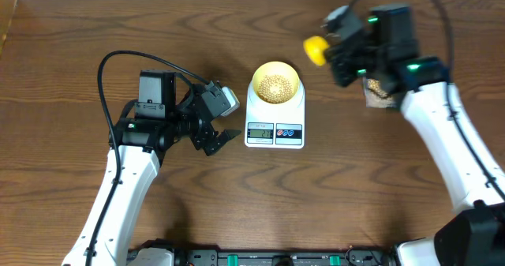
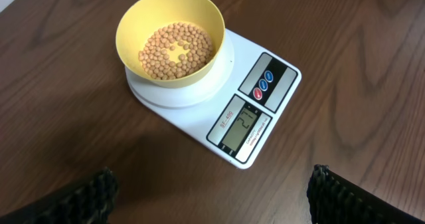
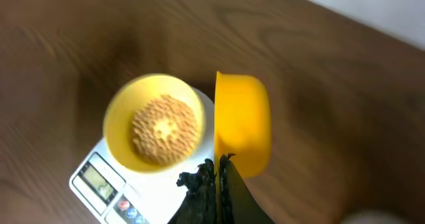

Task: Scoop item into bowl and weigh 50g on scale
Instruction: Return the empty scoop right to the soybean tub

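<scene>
A pale yellow bowl [image 1: 274,82] sits on the white scale [image 1: 274,132], with tan beans [image 2: 176,51] covering its bottom. The left wrist view looks down on the bowl [image 2: 133,18] and the scale [image 2: 269,104], whose display is lit. My left gripper [image 1: 220,140] rests just left of the scale, its fingers [image 2: 93,194] wide apart and empty. My right gripper [image 3: 219,167] is shut on the thin handle of a yellow scoop [image 3: 242,124], held on edge above the table just right of the bowl [image 3: 119,127]. The scoop [image 1: 316,50] is up and right of the bowl.
A clear container [image 1: 379,97] holding beans lies to the right of the scale, mostly hidden under my right arm. The brown wooden table [image 1: 63,69] stretches out on both sides, and its far edge meets a white wall.
</scene>
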`<action>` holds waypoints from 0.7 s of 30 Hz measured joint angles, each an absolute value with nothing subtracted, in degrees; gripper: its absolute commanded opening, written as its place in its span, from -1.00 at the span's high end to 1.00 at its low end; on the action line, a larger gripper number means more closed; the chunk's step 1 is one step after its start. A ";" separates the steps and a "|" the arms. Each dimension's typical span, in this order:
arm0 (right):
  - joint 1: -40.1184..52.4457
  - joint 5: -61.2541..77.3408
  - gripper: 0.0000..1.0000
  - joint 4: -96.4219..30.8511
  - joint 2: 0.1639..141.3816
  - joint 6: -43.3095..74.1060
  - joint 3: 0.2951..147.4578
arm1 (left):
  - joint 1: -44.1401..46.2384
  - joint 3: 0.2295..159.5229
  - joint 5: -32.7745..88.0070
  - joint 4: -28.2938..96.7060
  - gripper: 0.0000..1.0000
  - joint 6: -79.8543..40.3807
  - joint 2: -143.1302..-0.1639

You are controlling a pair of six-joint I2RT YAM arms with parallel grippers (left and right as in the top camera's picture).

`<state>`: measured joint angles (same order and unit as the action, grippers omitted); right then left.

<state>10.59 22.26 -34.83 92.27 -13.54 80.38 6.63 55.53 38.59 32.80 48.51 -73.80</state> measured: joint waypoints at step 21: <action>-5.72 6.13 0.98 -47.40 93.08 -11.38 80.38 | 6.63 55.53 38.59 32.77 -0.86 48.51 -73.80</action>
